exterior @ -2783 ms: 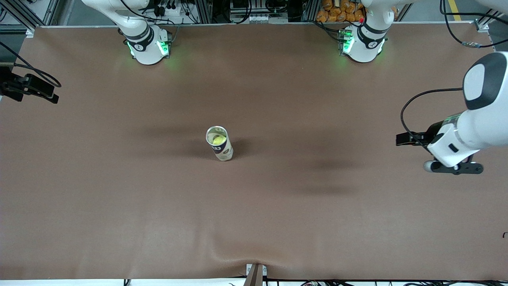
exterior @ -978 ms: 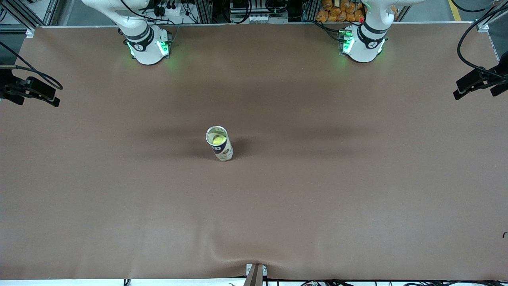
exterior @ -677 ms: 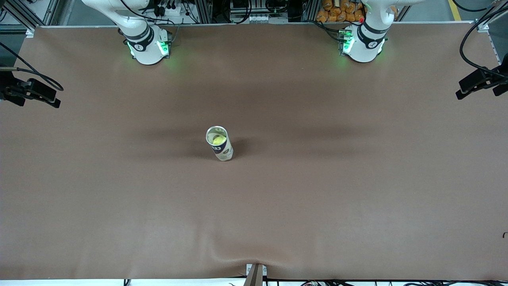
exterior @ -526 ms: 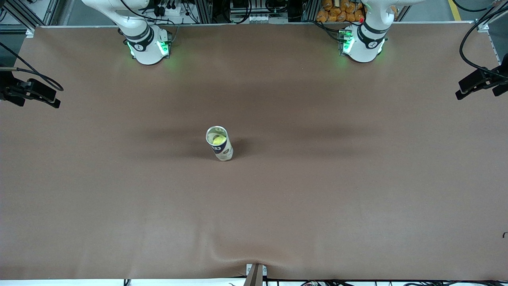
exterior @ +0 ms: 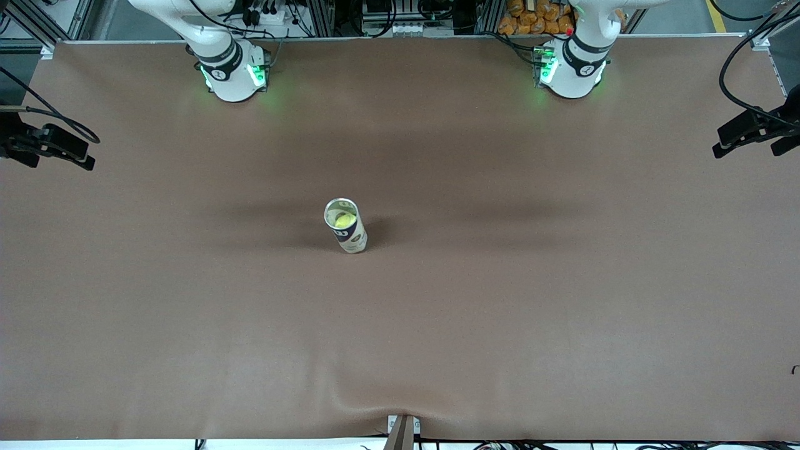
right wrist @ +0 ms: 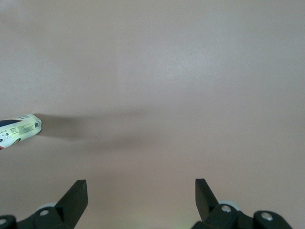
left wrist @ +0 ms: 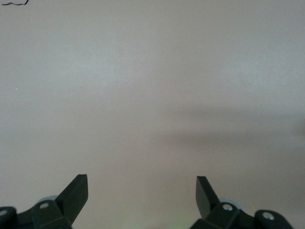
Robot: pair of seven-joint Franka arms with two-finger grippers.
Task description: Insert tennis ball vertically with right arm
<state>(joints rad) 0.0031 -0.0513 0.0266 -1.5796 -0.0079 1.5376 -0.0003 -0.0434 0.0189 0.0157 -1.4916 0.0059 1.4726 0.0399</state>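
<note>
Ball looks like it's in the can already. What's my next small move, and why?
Probably none beyond holding both arms parked. The tennis ball sits inside the upright can mid-table. The right tool is open and empty over bare table at its own end, and the left tool is open and empty at its end.

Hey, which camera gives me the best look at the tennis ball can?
The front view is best: the can stands upright mid-table with its open top showing the tennis ball inside. The right wrist view catches only the can's bottom end at the picture's edge. The left wrist view shows none of it.
</note>
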